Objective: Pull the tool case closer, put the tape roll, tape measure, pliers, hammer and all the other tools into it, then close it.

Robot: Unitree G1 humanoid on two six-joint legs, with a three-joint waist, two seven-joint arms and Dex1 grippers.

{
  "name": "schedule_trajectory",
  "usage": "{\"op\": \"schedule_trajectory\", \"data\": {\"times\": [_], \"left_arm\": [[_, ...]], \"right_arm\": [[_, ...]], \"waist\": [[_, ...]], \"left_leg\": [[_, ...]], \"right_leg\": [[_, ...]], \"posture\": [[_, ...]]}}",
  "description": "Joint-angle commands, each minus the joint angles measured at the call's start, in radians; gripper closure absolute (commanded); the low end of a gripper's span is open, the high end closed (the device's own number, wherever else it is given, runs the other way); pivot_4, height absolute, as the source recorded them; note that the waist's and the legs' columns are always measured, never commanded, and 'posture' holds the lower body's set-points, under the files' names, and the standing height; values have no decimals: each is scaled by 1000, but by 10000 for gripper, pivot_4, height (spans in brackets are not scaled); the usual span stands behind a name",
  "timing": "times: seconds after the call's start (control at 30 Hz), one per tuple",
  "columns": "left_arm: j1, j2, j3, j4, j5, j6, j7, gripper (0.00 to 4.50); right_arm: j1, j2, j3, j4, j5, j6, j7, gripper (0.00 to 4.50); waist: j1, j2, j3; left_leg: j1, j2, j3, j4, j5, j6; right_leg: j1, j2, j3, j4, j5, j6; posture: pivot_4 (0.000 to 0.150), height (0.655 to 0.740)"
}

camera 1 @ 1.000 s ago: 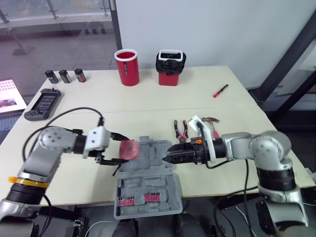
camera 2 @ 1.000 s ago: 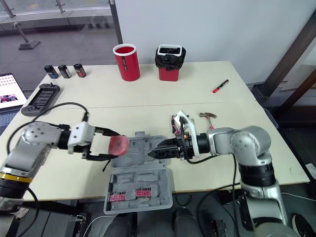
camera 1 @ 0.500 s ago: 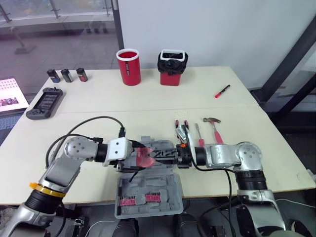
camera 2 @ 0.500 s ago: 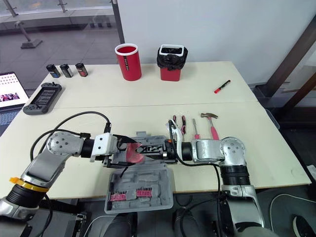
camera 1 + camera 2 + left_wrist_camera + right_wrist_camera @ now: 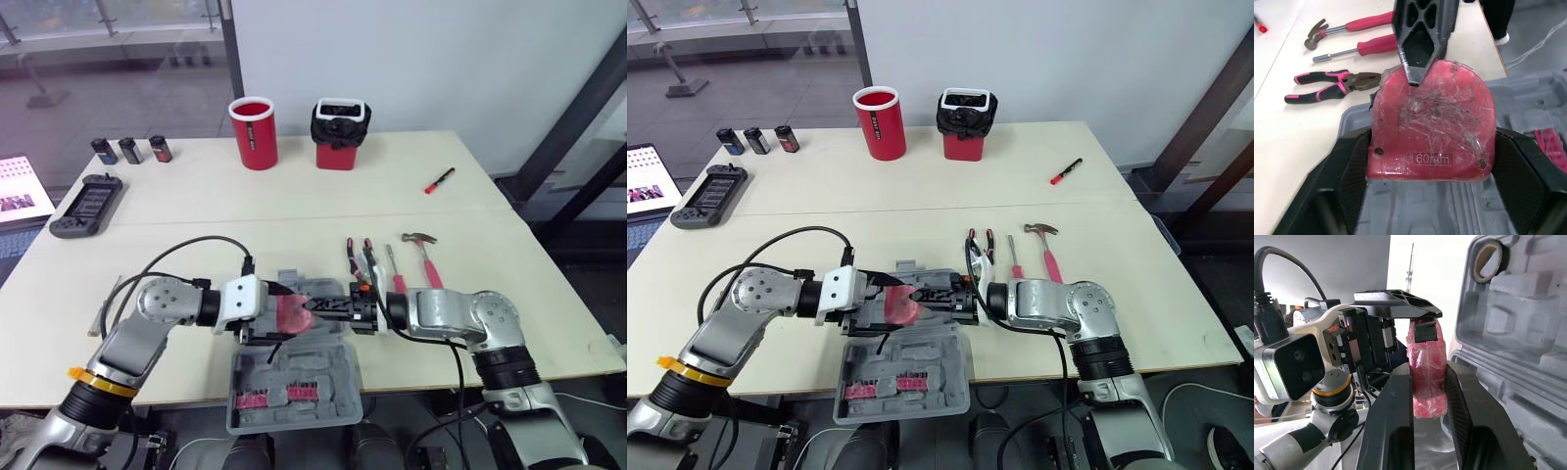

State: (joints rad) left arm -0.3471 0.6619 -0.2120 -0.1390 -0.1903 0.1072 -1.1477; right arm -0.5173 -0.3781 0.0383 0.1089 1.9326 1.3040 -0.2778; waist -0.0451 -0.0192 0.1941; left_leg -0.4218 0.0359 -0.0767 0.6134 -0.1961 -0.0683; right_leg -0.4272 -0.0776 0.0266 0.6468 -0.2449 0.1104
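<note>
A red tape measure (image 5: pixel 291 315) hangs just over the open grey tool case (image 5: pixel 333 377). My left gripper (image 5: pixel 294 315) flanks it, a finger (image 5: pixel 1352 171) against each narrow side. My right gripper (image 5: pixel 312 307) reaches in from the right, shut on its flat faces (image 5: pixel 1426 377). A beige ring, probably the tape roll (image 5: pixel 1488 259), lies in a corner recess of the case. On the table right of the case lie the pink-handled pliers (image 5: pixel 359 257), a screwdriver (image 5: pixel 393 269) and the hammer (image 5: pixel 426 257).
At the back stand a red cup (image 5: pixel 255 132) and a red-and-black container (image 5: pixel 339 134). A red marker (image 5: pixel 438 180) lies at the back right. A game controller (image 5: pixel 85 206) and three batteries (image 5: pixel 127 149) are at the far left.
My left arm carried the tape measure right, over the case. My right gripper slid left from the case's edge and closed on it.
</note>
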Motion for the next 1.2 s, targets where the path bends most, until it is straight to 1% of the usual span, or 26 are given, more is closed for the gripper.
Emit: {"op": "schedule_trajectory", "data": {"times": [0.03,0.13,0.27,0.33,0.43,0.6,0.73,0.83,1.03,1.2], "left_arm": [[1,4,38,-31,-43,28,9,0],[26,33,109,-62,-112,68,7,0],[132,103,243,-139,-229,127,-16,0],[207,128,314,-193,-289,164,-12,0],[326,150,397,-271,-337,202,7,0],[499,164,473,-392,-388,263,35,0],[594,152,476,-464,-379,271,79,0],[657,154,491,-506,-395,288,93,0],[687,158,507,-512,-394,281,111,0],[665,167,493,-500,-400,297,120,0]], "right_arm": [[-16,-12,6,-40,40,10,46,41093],[-28,-121,-9,2,40,53,103,41093],[-48,-320,-25,80,32,131,221,41093],[-52,-401,-32,110,-47,184,311,41093],[-49,-471,-37,170,-203,223,448,41093],[-31,-479,-8,232,-462,207,654,41093],[-13,-439,48,270,-667,143,793,41093],[-15,-427,71,306,-780,114,890,41093],[-48,-449,135,371,-971,72,1088,41093],[-115,-421,191,507,-1137,-34,1229,41093]], "waist": [[1,0,0],[2,0,0],[3,0,0],[2,0,0],[0,0,0],[4,0,0],[5,0,0],[5,1,1],[5,1,0],[4,1,0]], "left_leg": [[0,0,0,0,0,0],[-1,0,0,0,0,0],[-1,0,0,1,0,0],[-1,0,0,0,0,0],[-1,0,0,0,-1,1],[-1,0,1,1,-1,1],[-2,0,1,1,-1,1],[-2,0,1,1,-1,1],[-2,0,1,1,-1,1],[-2,0,1,1,-1,1]], "right_leg": [[0,0,0,0,0,0],[0,0,0,0,0,0],[0,0,0,-1,-1,-1],[0,0,0,-2,-1,-2],[0,0,0,-3,-3,-5],[0,0,0,-4,-3,-5],[0,0,0,-6,-3,-5],[0,0,0,-7,-3,-5],[0,0,0,-8,-2,-5],[1,0,0,-8,-2,-5]], "posture": [[1500,7400],[1500,7400],[1500,7400],[1500,7400],[1500,7400],[1500,7400],[1500,7400],[1500,7400],[1500,7400],[1500,7400]]}}
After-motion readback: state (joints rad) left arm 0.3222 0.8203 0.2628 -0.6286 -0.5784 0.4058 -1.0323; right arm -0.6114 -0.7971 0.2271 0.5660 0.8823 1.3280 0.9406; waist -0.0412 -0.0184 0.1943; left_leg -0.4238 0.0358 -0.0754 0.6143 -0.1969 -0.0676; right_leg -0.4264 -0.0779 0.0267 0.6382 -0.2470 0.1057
